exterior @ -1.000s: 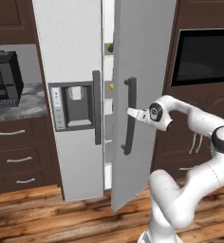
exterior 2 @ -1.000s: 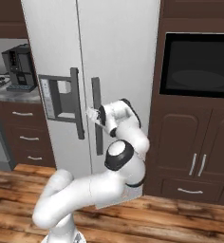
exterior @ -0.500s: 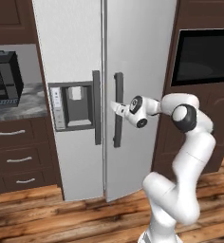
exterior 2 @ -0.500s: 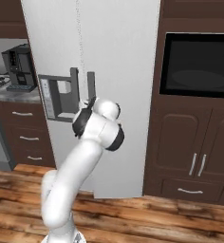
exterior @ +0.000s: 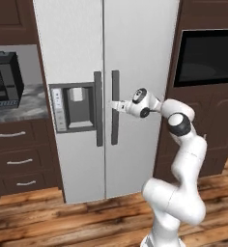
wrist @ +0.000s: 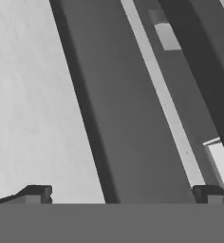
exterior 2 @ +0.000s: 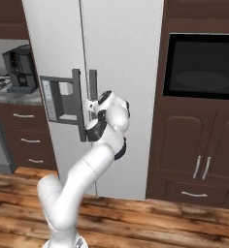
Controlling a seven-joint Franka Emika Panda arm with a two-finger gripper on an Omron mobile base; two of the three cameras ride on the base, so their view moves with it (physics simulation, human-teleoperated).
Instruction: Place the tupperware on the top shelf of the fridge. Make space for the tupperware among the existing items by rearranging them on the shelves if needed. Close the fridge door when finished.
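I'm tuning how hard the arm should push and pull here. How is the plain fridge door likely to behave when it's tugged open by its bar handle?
The fridge door is tall and looks rigid, so it should swing as one stiff panel, probably fairly heavy. It sits flush and shut now, so the first tug may meet some resistance. Its dark handle is a smooth bar between the open claw tips, so it could slip sideways.
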